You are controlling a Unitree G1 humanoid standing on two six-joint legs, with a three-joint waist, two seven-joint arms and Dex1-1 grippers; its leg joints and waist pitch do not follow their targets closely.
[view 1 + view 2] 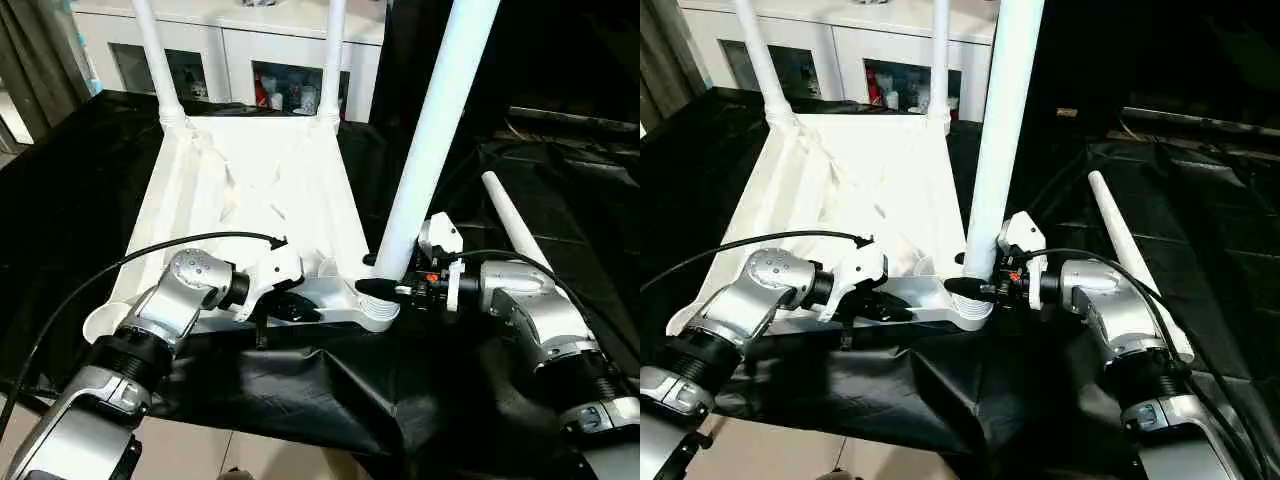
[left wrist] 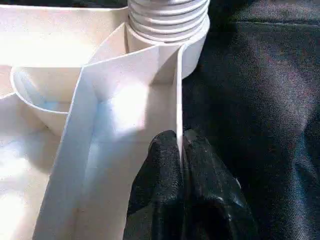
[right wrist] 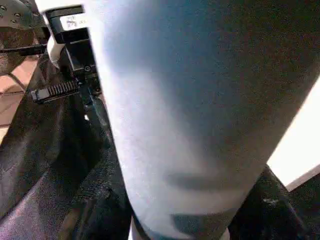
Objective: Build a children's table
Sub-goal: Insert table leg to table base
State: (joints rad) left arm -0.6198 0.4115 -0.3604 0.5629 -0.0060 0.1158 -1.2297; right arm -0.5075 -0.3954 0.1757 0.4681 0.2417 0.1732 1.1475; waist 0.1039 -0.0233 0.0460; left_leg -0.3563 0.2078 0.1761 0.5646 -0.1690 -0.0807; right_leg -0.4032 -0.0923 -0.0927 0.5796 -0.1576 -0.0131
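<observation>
- One white tabletop (image 1: 250, 190) lies upside down on a black cloth (image 1: 300, 390), ribbed underside facing up; it serves as the landmark for all items below.
- Four white legs in total: three stand in corner sockets of the tabletop, one lies loose.
- Two far legs, the far-left leg (image 1: 155, 60) and the far-right leg (image 1: 331, 55), rise upright from the two far corner sockets, just in front of one white cabinet (image 1: 250, 50).
- One near-right leg (image 1: 430, 140) stands in the near-right socket (image 1: 378, 312), leaning slightly away from the tabletop towards its upper end.
- One loose leg (image 1: 512, 230) lies flat on the cloth, well apart from the tabletop on its right side.
- The near-left socket (image 1: 100, 322) holds no leg.
- One left gripper (image 1: 290, 308) sits at the tabletop's near edge, beside the near-right socket; its black fingers (image 2: 165, 175) are clenched on the thin outer wall of the rim (image 2: 178, 100), one on each side.
- One right gripper (image 1: 385, 290) meets the base of the near-right leg just above the socket; its fingers are clasped around the tube, which fills the right wrist view (image 3: 200, 115).
- One black cable (image 1: 130, 255) arcs over the left forearm, crossing the near-left part of the tabletop.
</observation>
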